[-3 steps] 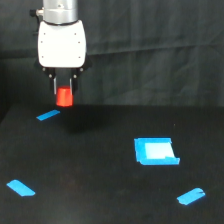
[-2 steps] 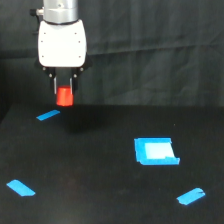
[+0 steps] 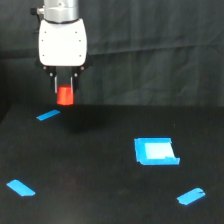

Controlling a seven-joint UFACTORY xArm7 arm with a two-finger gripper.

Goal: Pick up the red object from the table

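Toward the upper left of the frame, the red object (image 3: 65, 96) is hanging clear above the table (image 3: 100, 165), pinched between the two dark fingers (image 3: 56, 84) of the hand (image 3: 65, 87), which is closing tightly on its upper part. The white arm body (image 3: 63, 42) is rising straight above it. Just below and left, a blue tape strip (image 3: 48, 115) is lying on the table. Further out, a blue square patch (image 3: 155, 151) is sitting right of centre, with strips at lower left (image 3: 20, 188) and lower right (image 3: 191, 196).
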